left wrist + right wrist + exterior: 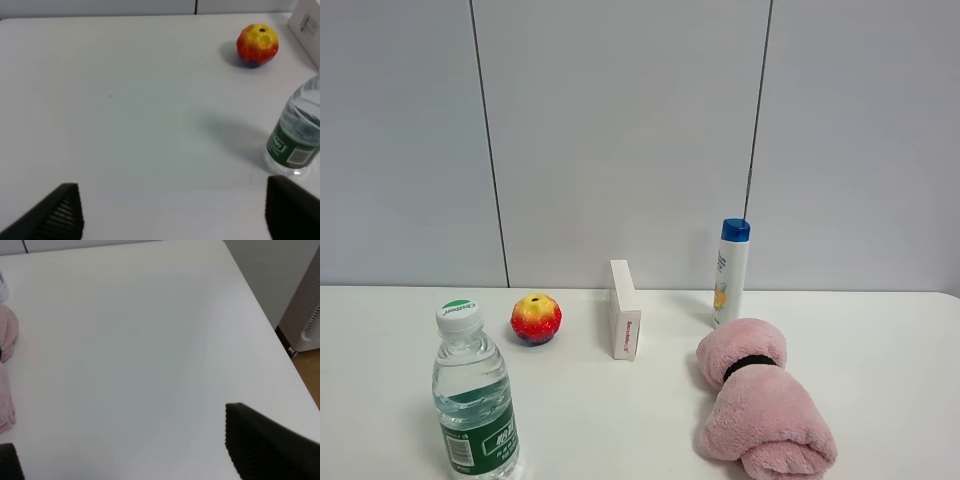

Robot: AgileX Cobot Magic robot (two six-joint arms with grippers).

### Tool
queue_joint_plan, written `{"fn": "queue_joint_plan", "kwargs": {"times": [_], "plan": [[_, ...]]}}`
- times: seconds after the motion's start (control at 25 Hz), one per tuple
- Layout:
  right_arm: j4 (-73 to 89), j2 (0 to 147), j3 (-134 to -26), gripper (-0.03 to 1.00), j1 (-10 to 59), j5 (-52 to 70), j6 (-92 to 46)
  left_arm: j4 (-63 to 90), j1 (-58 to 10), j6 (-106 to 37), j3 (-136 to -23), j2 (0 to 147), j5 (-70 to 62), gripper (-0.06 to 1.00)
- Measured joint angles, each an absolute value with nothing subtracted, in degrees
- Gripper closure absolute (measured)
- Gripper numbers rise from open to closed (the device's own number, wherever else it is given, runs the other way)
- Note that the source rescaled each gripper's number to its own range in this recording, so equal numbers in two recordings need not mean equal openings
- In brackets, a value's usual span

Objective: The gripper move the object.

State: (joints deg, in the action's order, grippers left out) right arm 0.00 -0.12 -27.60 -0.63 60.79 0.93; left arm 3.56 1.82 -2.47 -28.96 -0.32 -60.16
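Observation:
The object, a flat white shampoo bottle [730, 275] with a blue cap and a blue-and-orange label, stands upright at the back of the white table [880, 340], right of centre. Neither gripper shows in the exterior high view. In the left wrist view my left gripper [170, 200] is open, with its black fingers [60, 212] wide apart over bare table and nothing between them. In the right wrist view my right gripper [120, 435] is open and empty over the table's right part, with one finger [265, 445] large in view. The shampoo bottle is far from both.
A clear water bottle [475, 400] with a green label stands front left and also shows in the left wrist view [295, 135]. A red-yellow ball [536, 318], a small white box [623, 322] and a rolled pink towel [760, 400] lie mid-table. The table's right edge [260, 330] is near my right gripper.

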Motion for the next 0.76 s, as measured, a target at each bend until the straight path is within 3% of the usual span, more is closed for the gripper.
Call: {"fn": "queue_joint_plan", "kwargs": {"times": [0.76], "plan": [[0.0,-0.1,-27.6,0.03,-0.6,60.8,1.0,3.6,1.8,-2.5,-29.0,-0.3,-60.2,-0.06]]}}
